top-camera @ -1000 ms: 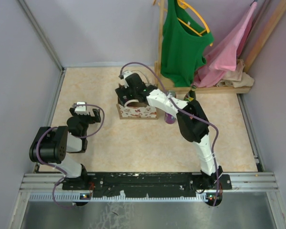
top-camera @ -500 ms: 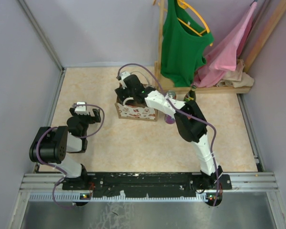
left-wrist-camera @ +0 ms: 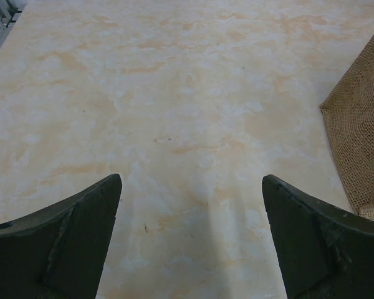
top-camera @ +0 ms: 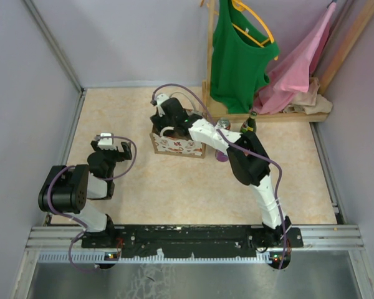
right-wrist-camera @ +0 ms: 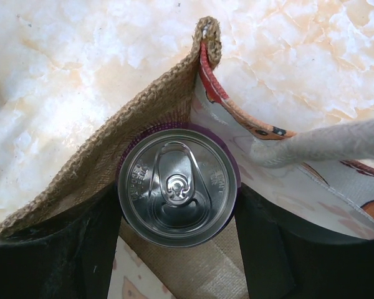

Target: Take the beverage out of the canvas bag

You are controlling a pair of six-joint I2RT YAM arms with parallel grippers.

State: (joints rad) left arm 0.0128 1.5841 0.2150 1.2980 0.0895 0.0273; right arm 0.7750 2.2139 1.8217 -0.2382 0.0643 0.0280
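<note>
Marbled tabletop [right-wrist-camera: 75, 56] holds the canvas bag [right-wrist-camera: 149, 112]; inside, right claw [right-wrist-camera: 177, 202] clamps the can [right-wrist-camera: 177, 177].

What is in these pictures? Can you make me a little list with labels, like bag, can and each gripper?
bag: open at the top, standing on the table
can: upright inside the bag, silver top, tab not pulled
right gripper: down in the bag, one side on each side of the can; firm squeeze unclear
left gripper: open over bare table, holding nothing
job: can not out yet
</note>
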